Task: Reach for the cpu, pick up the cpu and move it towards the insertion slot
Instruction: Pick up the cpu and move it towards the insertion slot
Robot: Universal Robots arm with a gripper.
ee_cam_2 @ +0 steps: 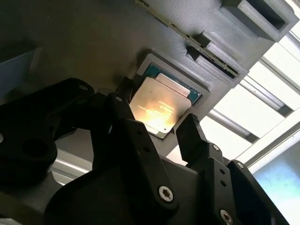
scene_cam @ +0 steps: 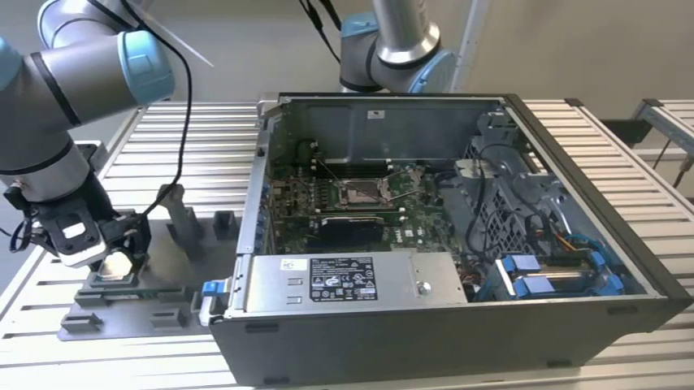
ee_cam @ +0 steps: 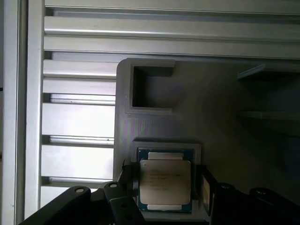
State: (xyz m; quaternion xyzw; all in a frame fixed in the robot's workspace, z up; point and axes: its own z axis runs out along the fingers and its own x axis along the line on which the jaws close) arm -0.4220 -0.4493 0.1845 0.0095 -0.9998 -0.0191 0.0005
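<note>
Up close, in the second wrist view, the gripper (ee_cam_2: 156,112) hangs low over the cpu (ee_cam_2: 159,105). Its two black fingers (ee_cam_2: 193,136) are spread apart, one on each side of the chip. A thin gap shows on at least one side, so they straddle the chip without gripping it. The cpu is a flat square with a silvery metal top that catches a warm glare. It lies level in a shallow square pocket (ee_cam_2: 206,101) sunk into a grey plastic holder plate (ee_cam: 220,117). In the first wrist view a green border shows around the metal top, and an open rectangular recess (ee_cam: 150,91) sits further along the same plate.

The plate rests on a counter (scene_cam: 195,130) made of ribbed aluminium slats. In the exterior view the plate is near the exterior view's left, with the robot arm (scene_cam: 54,97) bending down over it.

Just beside the plate, towards the exterior view's right, stands a large open computer case (scene_cam: 434,333). A green circuit board (scene_cam: 288,203) lies inside it. The insertion slot (scene_cam: 362,192), a small square socket with a shiny metal frame, sits in the middle of that board, well apart from the cpu. Behind the case rises a second robot arm (scene_cam: 391,41).
</note>
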